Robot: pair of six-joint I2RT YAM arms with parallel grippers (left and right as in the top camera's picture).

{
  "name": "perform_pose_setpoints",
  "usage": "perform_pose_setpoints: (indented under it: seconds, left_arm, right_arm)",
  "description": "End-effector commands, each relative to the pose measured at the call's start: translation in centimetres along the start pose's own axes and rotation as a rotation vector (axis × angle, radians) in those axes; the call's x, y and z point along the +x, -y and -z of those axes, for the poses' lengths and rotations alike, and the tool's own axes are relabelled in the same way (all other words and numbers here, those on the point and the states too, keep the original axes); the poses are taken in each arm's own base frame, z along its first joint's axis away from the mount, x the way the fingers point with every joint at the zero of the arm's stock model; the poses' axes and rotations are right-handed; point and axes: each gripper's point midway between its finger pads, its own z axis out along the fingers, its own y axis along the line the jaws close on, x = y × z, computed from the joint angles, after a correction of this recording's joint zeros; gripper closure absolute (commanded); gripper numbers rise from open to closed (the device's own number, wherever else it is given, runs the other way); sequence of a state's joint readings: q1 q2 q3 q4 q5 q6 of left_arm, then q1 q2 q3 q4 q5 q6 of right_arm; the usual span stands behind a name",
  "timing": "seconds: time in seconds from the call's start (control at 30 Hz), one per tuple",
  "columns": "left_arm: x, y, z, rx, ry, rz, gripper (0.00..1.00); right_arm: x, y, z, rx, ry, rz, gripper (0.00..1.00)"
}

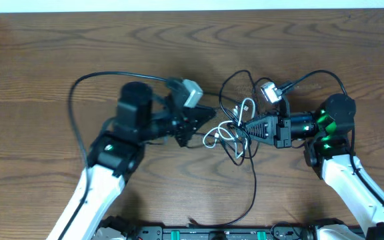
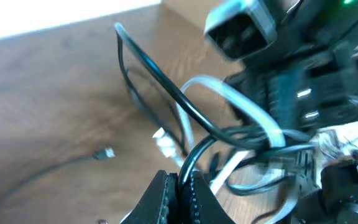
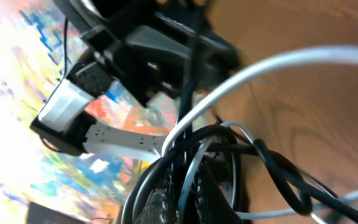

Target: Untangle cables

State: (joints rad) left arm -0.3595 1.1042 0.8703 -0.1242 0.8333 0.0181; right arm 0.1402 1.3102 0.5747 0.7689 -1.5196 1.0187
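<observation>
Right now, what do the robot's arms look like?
The left arm and right arm are white near the base, then black, with green lights and thick black wires. The left gripper and right gripper are black and pointed, each beside a grey camera box.

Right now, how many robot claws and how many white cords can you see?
Black two-finger robot grippers: 2, left gripper and right gripper
Thin white cord: 1
Total: 3
</observation>
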Motion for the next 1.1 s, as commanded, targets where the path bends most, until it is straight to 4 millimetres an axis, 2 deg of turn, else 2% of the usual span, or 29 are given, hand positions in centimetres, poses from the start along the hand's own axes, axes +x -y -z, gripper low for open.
perform_pose_setpoints:
  seconds: [0.0, 0.13, 0.17, 0.27, 0.33, 0.47, 0.6, 0.8, 0.9, 0.93, 1.0, 1.03, 1.07]
  left_arm:
    - [-4.0, 0.5, 4.4, -0.081, 0.144, -0.065, 0.92]
    - [-6.5, 1.4, 8.9, -0.165, 0.272, -0.099, 0.92]
    - [-6.9, 1.8, 9.9, -0.18, 0.299, -0.102, 0.93]
    - [-7.6, 2.8, 11.7, -0.204, 0.35, -0.118, 0.92]
    - [-7.8, 3.5, 12.3, -0.21, 0.368, -0.137, 0.92]
    - [-7.9, 3.8, 12.6, -0.212, 0.377, -0.148, 0.92]
    - [-8.2, 2.9, 12.9, -0.264, 0.391, -0.139, 0.92]
    - [-8.6, 1.2, 13.6, -0.375, 0.418, -0.121, 0.92]
    - [-8.7, 0.4, 14.0, -0.422, 0.429, -0.112, 0.92]
    - [-8.8, 0.2, 14.1, -0.434, 0.432, -0.109, 0.93]
    - [-8.7, -0.2, 14.3, -0.459, 0.435, -0.102, 0.93]
    - [-8.6, -0.5, 14.4, -0.468, 0.433, -0.096, 0.92]
    - [-8.4, -0.7, 14.3, -0.472, 0.423, -0.085, 0.92]
  right_arm:
    - [-0.7, 2.0, 0.0, 0.049, 0.054, 0.072, 0.99]
    - [-1.1, 7.3, 0.5, 0.214, 0.158, -0.056, 0.98]
    - [-0.9, 9.3, 1.0, 0.291, 0.189, -0.102, 0.99]
    - [0.1, 14.5, 2.8, 0.532, 0.249, -0.182, 0.99]
    - [0.9, 16.8, 4.2, 0.67, 0.273, -0.227, 0.98]
    - [2.0, 19.6, 7.0, 0.882, 0.315, -0.293, 0.99]
    - [3.0, 21.3, 10.3, 1.049, 0.362, -0.36, 0.98]
    - [3.3, 21.7, 14.9, 1.13, 0.456, -0.437, 0.99]
    - [1.7, 20.3, 15.2, 1.018, 0.493, -0.401, 0.99]
    - [1.0, 19.5, 14.9, 0.962, 0.499, -0.374, 0.98]
    - [-1.6, 16.5, 14.1, 0.788, 0.512, -0.265, 0.98]
    - [-3.2, 14.5, 13.9, 0.7, 0.526, -0.196, 0.98]
    - [-5.4, 11.3, 14.1, 0.589, 0.553, -0.106, 0.99]
